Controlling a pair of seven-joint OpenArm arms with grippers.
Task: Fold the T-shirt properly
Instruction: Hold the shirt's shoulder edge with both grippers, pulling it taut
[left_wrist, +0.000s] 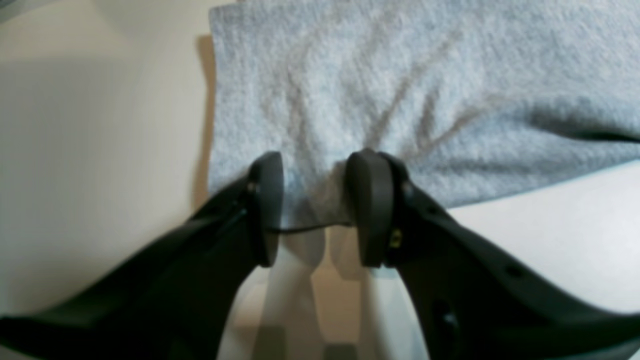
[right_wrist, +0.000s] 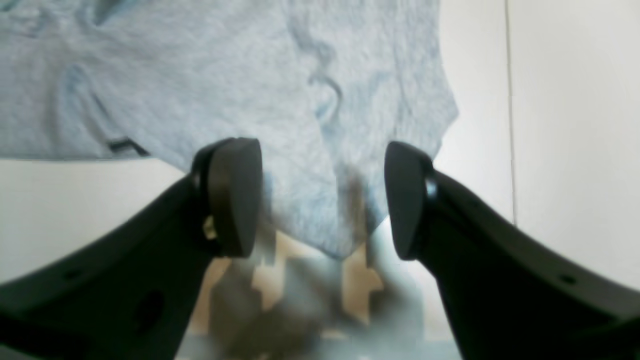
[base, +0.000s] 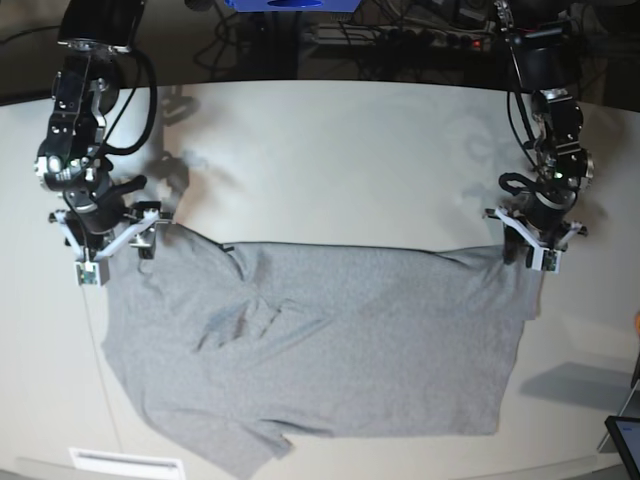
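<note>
Across a pale, smooth tabletop (base: 330, 160): heather-grey T-shirt (base: 330, 340), soft flecked knit, plain side up, rumpled near the middle, far edge folded into a straight line. At that edge's two ends, black curved grippers with rounded pads. Left gripper (left_wrist: 314, 207) part open around a bunched corner of cloth. Right gripper (right_wrist: 322, 197) spread wide around a hanging fabric tip, pads apart from it. Behind the table, dark cables (base: 420, 35).

light: bright, even, from above on pale matte table (base: 330, 160) | shadows: soft arm shadows on the table, darker strip at far edge | glare: none | focus: both wrist views soft, near black fingers (left_wrist: 370, 210) blurred | base view: sharper, edges bowed
</note>
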